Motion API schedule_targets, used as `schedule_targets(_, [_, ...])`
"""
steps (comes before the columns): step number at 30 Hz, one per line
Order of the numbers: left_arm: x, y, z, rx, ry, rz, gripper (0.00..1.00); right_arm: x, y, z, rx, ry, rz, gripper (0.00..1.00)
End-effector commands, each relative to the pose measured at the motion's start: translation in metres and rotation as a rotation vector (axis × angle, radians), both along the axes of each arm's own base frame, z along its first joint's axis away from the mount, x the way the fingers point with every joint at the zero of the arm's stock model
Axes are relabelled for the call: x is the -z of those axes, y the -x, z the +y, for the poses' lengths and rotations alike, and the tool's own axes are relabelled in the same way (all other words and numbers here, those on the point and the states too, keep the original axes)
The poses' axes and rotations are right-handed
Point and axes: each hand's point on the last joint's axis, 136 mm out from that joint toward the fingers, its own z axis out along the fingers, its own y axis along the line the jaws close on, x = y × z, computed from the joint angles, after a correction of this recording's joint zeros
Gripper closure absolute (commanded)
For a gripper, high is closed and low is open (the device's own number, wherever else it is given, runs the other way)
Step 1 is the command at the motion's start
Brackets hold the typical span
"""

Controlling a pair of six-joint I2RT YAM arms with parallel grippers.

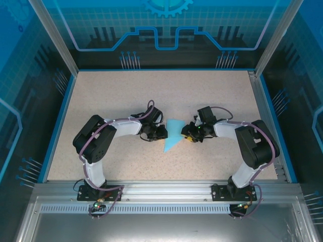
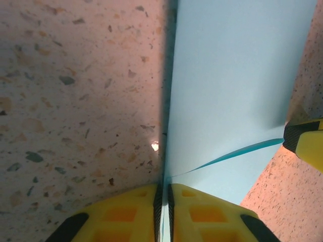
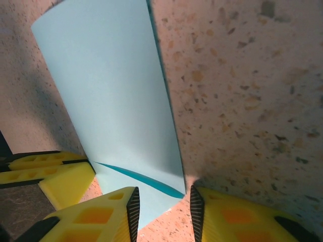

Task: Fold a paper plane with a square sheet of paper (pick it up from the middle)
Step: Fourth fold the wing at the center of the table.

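Closest to the lens on the left wrist: two yellow fingers (image 2: 126, 219) of the left pincer (image 2: 164, 194), pressed almost together with only a thin slit between them, and the edge of the sheet of paper (image 2: 232, 80) nipped in that slit. Beyond the fingertips, light-blue paper running straight ahead and off to the right of the pincer, with a dark shadow on the speckled tabletop (image 2: 75, 91) along its left edge. Crossed by a darker teal line, a layer's edge, starting just ahead of the fingertips and slanting away to the right. At the far end of that line, a yellow-and-black finger (image 2: 305, 146) from the opposite arm, touching the paper or just beside it; cannot tell which.

On the right wrist: right pincer (image 3: 162, 196) narrowly parted, a clear gap between the black pads, with the near corner of the sheet lying in that gap. Left pad over the paper, right pad just beside its edge, so not closed on it. Rest of the sheet stretching ahead and to the left of this pincer, with the same teal line just ahead of the fingertips. Closed fingers of the left pincer low at the sheet's left edge.

From above: sheet lying between the two pincers, folded to a pointed shape with its tip toward the arms' bases.
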Motion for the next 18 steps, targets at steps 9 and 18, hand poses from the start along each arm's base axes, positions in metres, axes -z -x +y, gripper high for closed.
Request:
schedule_targets(9, [0.018, 0.004, 0.009, 0.009, -0.058, 0.037, 0.89, -0.005, -0.009, 0.015, 0.012, -0.068, 0.009, 0.65])
schedule_targets(18, [0.008, 0.003, 0.007, 0.011, -0.04, 0.013, 0.85, -0.017, -0.014, 0.017, -0.022, -0.081, -0.05, 0.67])
